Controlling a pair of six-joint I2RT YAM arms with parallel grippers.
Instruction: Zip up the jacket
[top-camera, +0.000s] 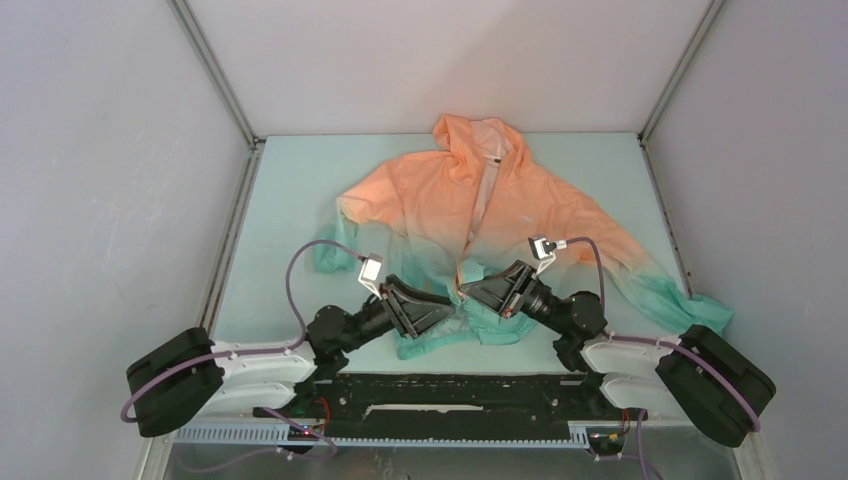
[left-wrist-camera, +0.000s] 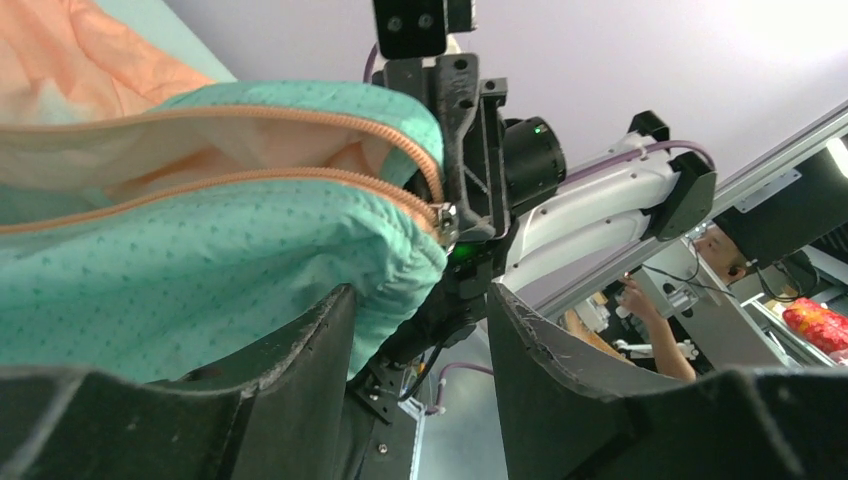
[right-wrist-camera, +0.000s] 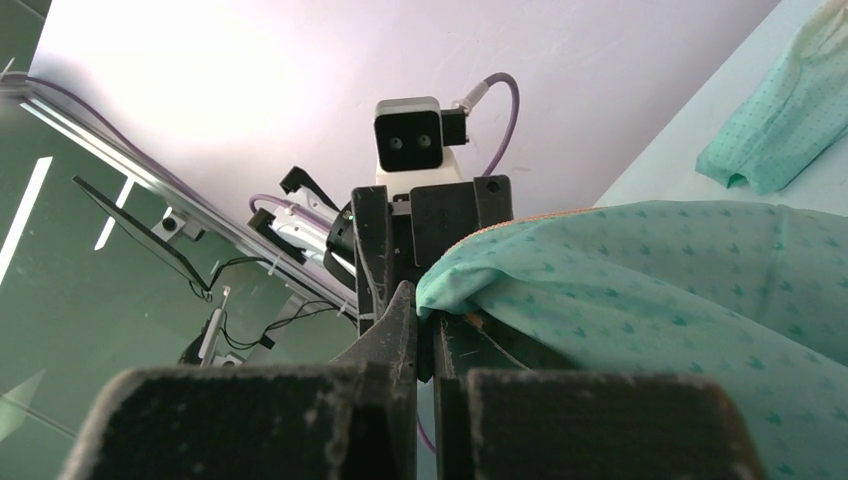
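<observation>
The pale table (top-camera: 290, 190) is boxed in by grey walls on the left, far and right sides, with bare surface along its left strip and in front of the far wall, and less free room on the right, where a sleeve runs close to the wall. The jacket (top-camera: 470, 200) lies spread at the middle of the table, its long axis running from the hood at the far edge to the mint-teal hem at the near edge, hood pointing away from the arm bases, and its front opening runs down the centre, unzipped in the upper part. The left gripper (left-wrist-camera: 420, 330) reaches in low from the left base, angled up and right to the hem; its fingers (left-wrist-camera: 300, 350) stand apart, open, with a fold of teal hem beyond the left one, and the orange zipper (left-wrist-camera: 250, 180) teeth gape as two separate rows that meet at a metal slider (left-wrist-camera: 445, 222). The right gripper (right-wrist-camera: 425, 320) comes in from the right base, angled left toward the same hem point, nearly nose to nose with the left one; its jaws are pressed together on the jacket's teal edge.
</observation>
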